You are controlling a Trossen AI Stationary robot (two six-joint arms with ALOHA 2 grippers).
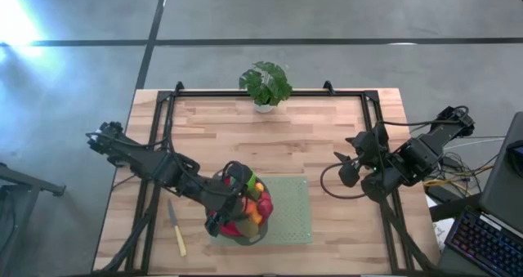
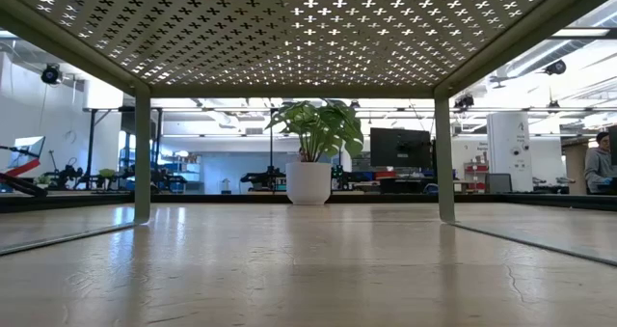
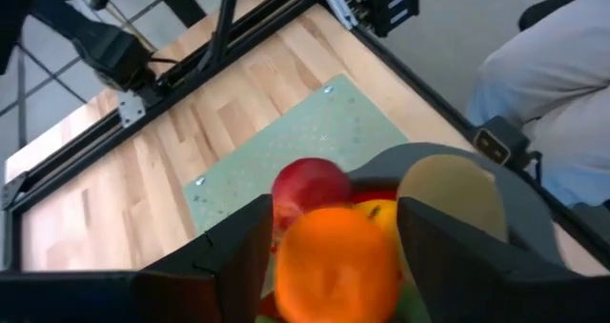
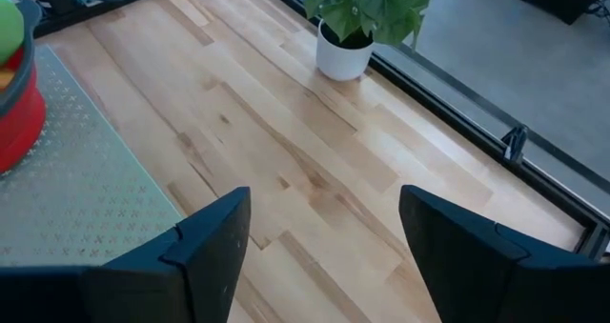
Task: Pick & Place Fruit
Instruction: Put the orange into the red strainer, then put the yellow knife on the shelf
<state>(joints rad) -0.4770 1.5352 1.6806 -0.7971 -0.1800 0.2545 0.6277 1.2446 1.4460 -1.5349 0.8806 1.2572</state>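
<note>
Table [image 1: 327, 146]: wooden, black frame round its edges.
Mat [image 1: 290, 212]: green, perforated, near front edge.
Plant [image 1: 265, 85]: potted, rear centre, well apart from the mat.
Fruit [image 1: 249, 212]: heaped at mat's left edge, partly hidden by left arm.
Left gripper [image 3: 329, 261]: over the heap, fingers apart around an orange piece [image 3: 338, 266]; grip cannot be confirmed.
Right gripper [image 4: 324, 237]: open, empty, at right edge.
Knife [image 1: 176, 228]: left of heap.

Grey concrete floor [image 1: 343, 11], bright lab beyond.

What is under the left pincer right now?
The left pincer is around an orange fruit; a red apple and yellow piece show beside it. Anything deeper is hidden.
</note>
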